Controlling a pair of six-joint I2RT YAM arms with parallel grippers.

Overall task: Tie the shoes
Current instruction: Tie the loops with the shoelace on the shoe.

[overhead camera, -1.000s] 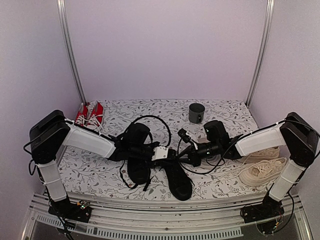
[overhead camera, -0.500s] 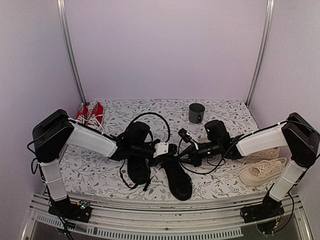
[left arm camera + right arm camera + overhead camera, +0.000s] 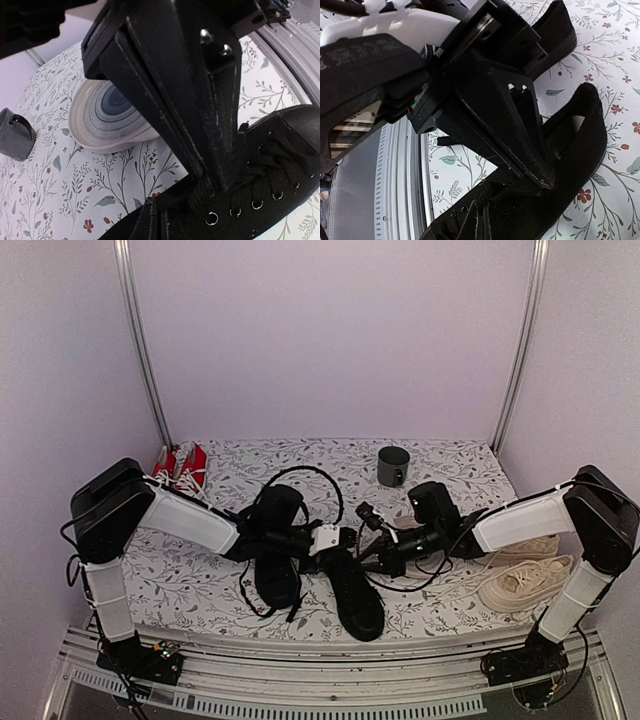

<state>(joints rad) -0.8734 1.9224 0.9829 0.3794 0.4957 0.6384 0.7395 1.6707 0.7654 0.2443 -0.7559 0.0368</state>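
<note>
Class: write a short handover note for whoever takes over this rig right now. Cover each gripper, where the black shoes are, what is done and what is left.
Left gripper: shut, tips at the laces near the tongue of the right black shoe; a grip on a lace is likely, not certain.
Right gripper: shut, tips at the same shoe's opening from the other side.
Left black shoe: lies beside it at mid-table, a loose lace trailing off it.
Done: both grippers are closed at the laces.
Left: no bow shows on either shoe; both need tying.
</note>
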